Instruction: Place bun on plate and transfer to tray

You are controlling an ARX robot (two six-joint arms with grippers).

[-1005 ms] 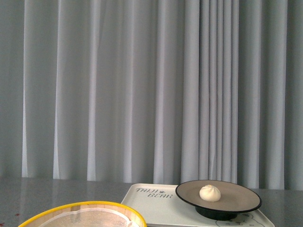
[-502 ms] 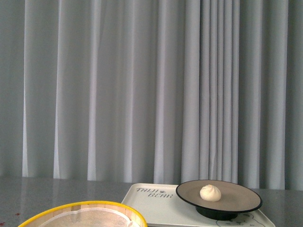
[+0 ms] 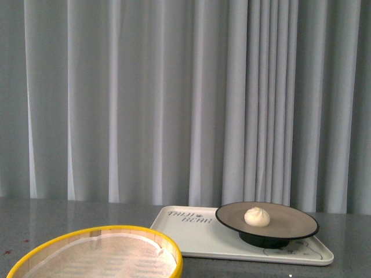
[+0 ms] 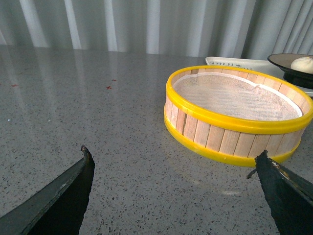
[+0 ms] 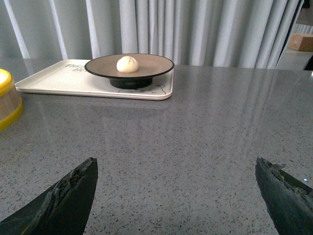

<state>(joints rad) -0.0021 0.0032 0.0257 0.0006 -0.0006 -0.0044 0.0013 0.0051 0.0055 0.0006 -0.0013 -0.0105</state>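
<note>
Both grippers, left (image 4: 173, 183) and right (image 5: 176, 188), hang wide-jawed and empty over the bench (image 5: 195, 127). Bun (image 3: 257, 216) sits on plate (image 3: 290, 223), plate on tray (image 3: 197, 237); only a careless sweep could topple it.

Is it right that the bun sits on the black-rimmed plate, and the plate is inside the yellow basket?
Not quite. The bun does sit on the black-rimmed plate, but the plate stands on the white tray, not in the yellow basket, which holds neither. The front view shows this.
</note>
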